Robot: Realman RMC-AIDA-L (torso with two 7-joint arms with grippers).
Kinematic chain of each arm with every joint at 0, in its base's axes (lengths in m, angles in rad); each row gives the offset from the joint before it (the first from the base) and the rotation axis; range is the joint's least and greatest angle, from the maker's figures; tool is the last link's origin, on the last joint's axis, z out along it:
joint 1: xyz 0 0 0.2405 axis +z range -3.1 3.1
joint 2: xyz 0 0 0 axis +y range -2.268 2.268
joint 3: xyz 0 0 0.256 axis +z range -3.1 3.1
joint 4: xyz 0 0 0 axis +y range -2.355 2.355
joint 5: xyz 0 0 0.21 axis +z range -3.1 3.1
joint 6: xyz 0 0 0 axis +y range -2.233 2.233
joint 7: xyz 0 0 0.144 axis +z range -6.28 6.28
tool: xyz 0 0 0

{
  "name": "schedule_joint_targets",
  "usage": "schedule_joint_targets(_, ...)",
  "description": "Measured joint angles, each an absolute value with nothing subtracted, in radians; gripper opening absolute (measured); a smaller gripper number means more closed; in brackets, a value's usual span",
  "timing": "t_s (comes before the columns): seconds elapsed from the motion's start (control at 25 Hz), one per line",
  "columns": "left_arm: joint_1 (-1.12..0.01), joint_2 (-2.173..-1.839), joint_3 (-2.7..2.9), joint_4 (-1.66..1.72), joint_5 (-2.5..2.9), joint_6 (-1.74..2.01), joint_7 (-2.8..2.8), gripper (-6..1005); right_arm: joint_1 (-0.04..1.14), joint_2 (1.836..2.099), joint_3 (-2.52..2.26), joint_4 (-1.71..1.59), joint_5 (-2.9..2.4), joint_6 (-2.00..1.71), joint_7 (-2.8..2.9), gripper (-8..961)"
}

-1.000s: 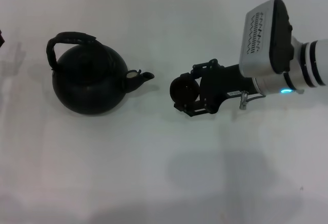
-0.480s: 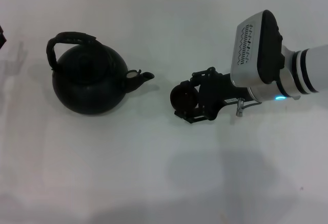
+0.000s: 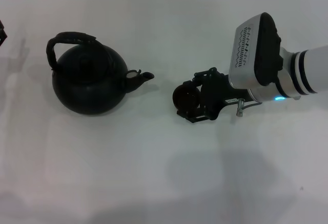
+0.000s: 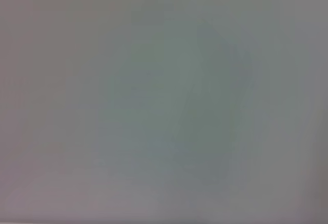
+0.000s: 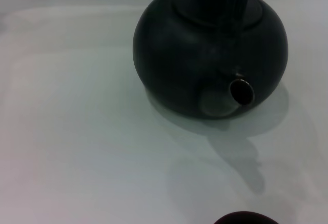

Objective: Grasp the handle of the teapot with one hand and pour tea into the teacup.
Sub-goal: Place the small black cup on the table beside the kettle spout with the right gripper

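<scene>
Jaws first: the right gripper (image 3: 188, 100) is pinching the teacup (image 3: 185, 96), one jaw on each side of it, low over the white surface (image 3: 154, 172). Looking left of those jaws, the teapot (image 3: 89, 80) is sitting well apart, spout aimed toward the cup, its handle (image 3: 66, 40) arching free overhead with nothing gripping it. Only a dark edge of the left gripper (image 3: 2, 33) is peeking in further left, jaws impossible to read. By my read, cup placement is underway; next, the cup needs releasing near the spout, then a grasp on that handle.
</scene>
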State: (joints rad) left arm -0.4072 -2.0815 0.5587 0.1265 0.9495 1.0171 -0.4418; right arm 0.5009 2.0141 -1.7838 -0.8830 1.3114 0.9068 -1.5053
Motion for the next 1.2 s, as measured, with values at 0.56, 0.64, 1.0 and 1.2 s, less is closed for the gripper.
schedule_joint_targets(0.56, -0.414, -2.080, 0.558, 0.127, 0.949, 1.009, -0.440, 860, 0.549, 2.014, -1.783, -0.821, 1.316, 0.913, -1.504, 789)
schedule_joint_targets(0.64, -0.414, -2.080, 0.558, 0.127, 0.949, 1.009, -0.439, 860, 0.549, 2.015, -1.783, -0.817, 1.315, 0.919, -1.503, 790)
schedule_joint_targets(1.0, -0.414, -2.080, 0.558, 0.127, 0.949, 1.009, -0.439, 862, 0.549, 2.014, -1.774, -0.817, 1.317, 0.923, -1.492, 796)
schedule_joint_targets(1.2, -0.414, -2.080, 0.558, 0.127, 0.949, 1.009, -0.416, 861, 0.550, 2.013, -1.754, -0.825, 1.318, 0.941, -1.478, 820)
